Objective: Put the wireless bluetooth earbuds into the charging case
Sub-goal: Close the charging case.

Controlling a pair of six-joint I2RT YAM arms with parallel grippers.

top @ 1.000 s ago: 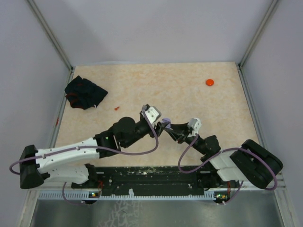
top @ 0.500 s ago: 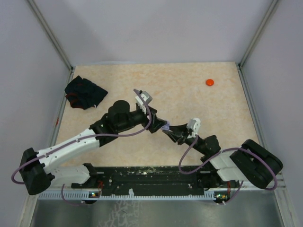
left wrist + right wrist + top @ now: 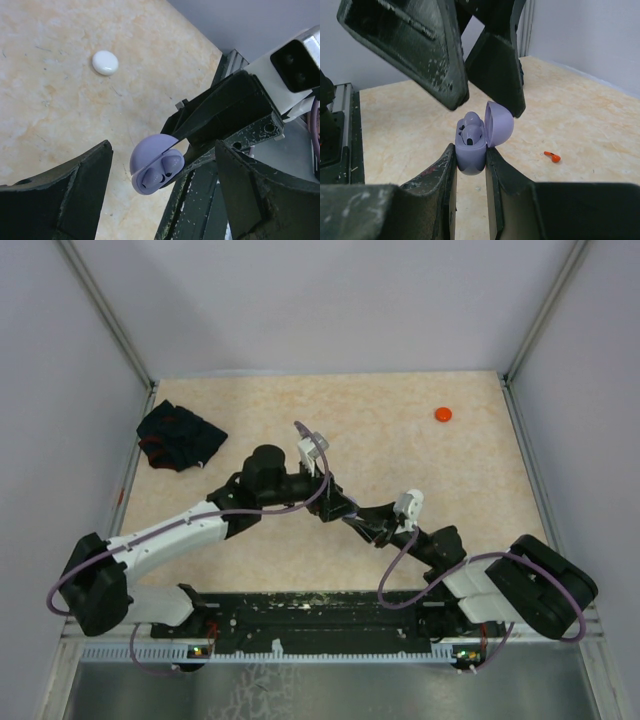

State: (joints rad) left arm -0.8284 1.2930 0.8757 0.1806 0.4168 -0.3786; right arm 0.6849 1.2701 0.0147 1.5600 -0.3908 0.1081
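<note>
- The right hand (image 3: 470,172) is clamped on the base of the charging case (image 3: 150,165), whose lid is flipped open.
- The case's two pale purple wells are empty.
- The left hand (image 3: 162,146) is spread wide, with one finger on either side of the case, not touching it.
- A red earbud (image 3: 552,156) lies on the tabletop (image 3: 45,100), apart from both hands.

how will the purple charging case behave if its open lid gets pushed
Probably rigid: the purple charging case shows no dent where the right gripper pinches it. Its rounded smooth shell might slip or twist in that narrow pinch. The open lid would likely swing on its hinge rather than resist.
</note>
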